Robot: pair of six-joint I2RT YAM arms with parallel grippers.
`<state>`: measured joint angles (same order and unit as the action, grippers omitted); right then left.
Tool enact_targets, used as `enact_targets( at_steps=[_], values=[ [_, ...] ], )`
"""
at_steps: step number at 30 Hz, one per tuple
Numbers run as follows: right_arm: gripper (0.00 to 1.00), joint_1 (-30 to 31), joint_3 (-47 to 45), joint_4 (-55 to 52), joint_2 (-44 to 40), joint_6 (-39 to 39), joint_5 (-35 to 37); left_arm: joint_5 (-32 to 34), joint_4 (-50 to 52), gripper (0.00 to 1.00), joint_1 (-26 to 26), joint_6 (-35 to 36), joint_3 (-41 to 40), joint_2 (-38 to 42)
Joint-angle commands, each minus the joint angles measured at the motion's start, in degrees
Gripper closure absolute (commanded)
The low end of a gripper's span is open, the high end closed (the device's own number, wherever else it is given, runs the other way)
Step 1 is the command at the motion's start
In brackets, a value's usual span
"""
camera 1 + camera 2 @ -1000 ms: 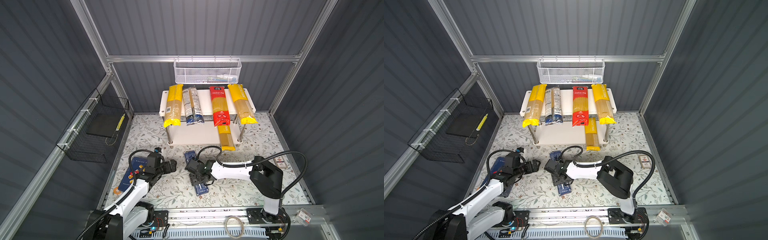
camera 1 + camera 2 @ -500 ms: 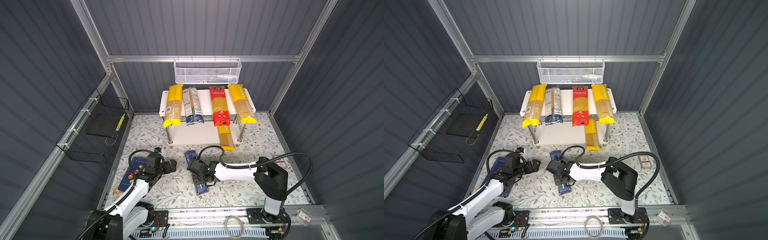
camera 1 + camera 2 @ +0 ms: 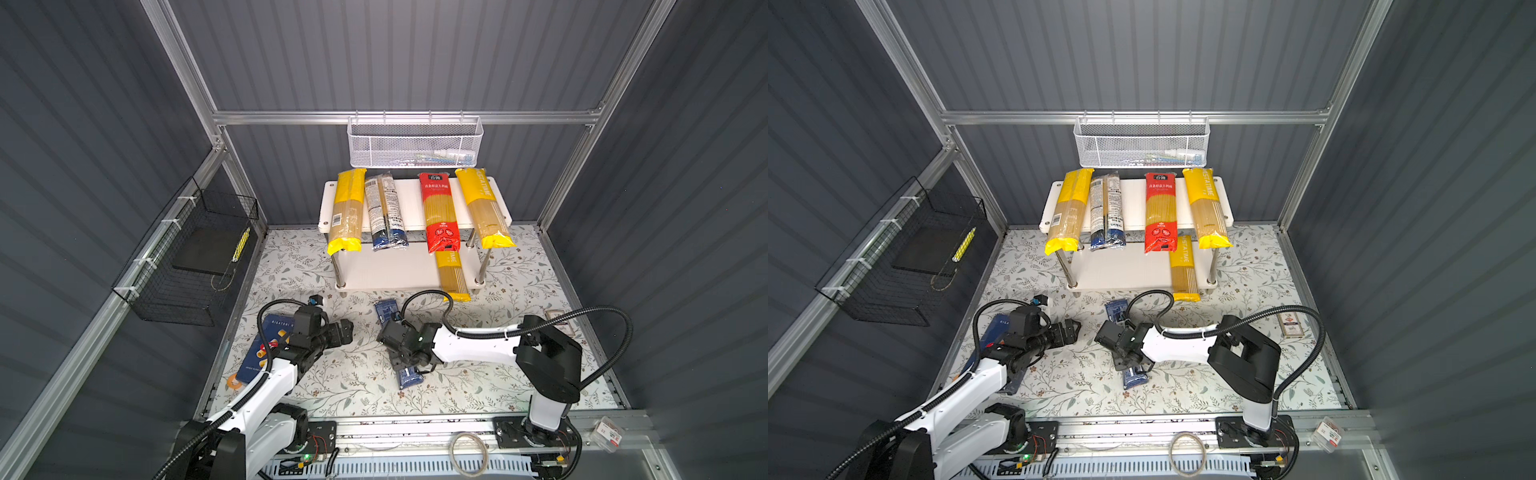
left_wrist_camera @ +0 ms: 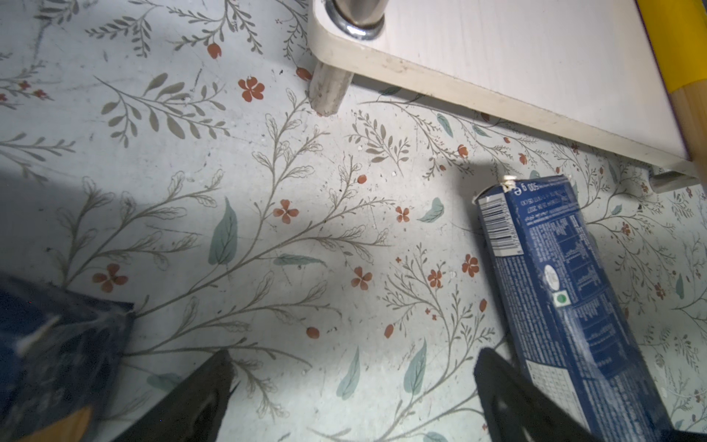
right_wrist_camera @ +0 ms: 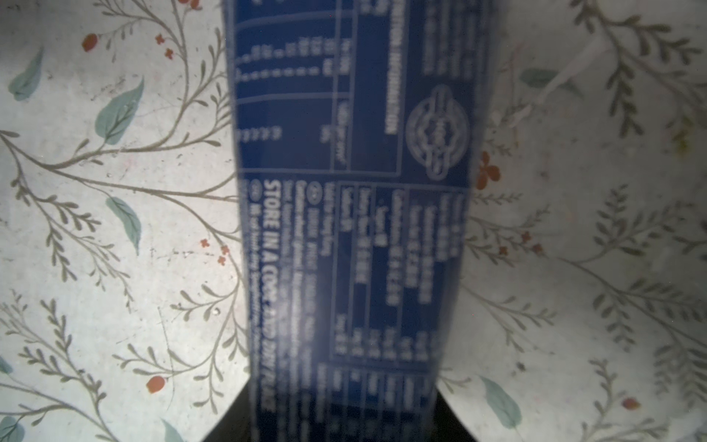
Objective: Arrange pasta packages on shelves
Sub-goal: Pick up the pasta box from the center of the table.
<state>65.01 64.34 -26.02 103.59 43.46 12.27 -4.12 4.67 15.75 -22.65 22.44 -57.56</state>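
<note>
The narrow blue box [image 3: 409, 378] is held tilted just off the floral floor in front of the shelves [image 3: 409, 199]. My right gripper [image 3: 406, 360] reaches down over its middle, and in the right wrist view its dark fingers press both long sides of the box [image 5: 352, 191], so the right gripper [image 5: 340, 398] is shut on it. To the left, my left gripper [image 3: 345, 330] hovers open and empty above bare floor, beside the wide blue Barilla box [image 3: 266, 349]. On the upper shelf lie two yellow bags [image 3: 347, 212], a grey-and-dark-blue bag [image 3: 384, 212] and a red bag [image 3: 438, 212]. On the lower shelf lies a yellow bag [image 3: 451, 274].
A white mesh basket [image 3: 415, 143] hangs on the back wall above the shelves. A black wire basket [image 3: 187, 257] hangs on the left wall. A small red-and-white card [image 3: 1291, 324] lies on the floor at the right, behind my right arm. The lower bag overhangs the shelf's front edge.
The right gripper's jaws have narrowed onto the narrow blue box, and the right arm's elbow has shifted slightly right. The left arm has not moved.
</note>
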Motion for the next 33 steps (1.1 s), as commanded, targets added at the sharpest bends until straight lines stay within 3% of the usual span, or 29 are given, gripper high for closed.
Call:
enact_targets(
  at_steps=[1,9,22,33],
  values=[
    [0.68,-0.15,-0.28,-0.31,-3.77,0.13,5.09,-0.02,0.34,0.00,-0.19,0.77,0.35,1.05],
    [0.73,-0.20,-2.28,0.08,-8.81,1.00,10.09,-0.14,0.34,0.00,-0.17,0.75,0.42,0.61],
    [0.72,-0.72,-3.23,-0.17,-13.99,0.59,14.72,-0.19,0.34,0.00,-0.24,0.77,0.42,0.65],
    [0.72,-7.42,-2.64,3.43,-14.87,-3.40,14.21,-0.19,0.26,0.00,-0.19,0.82,0.42,0.70]
  ],
)
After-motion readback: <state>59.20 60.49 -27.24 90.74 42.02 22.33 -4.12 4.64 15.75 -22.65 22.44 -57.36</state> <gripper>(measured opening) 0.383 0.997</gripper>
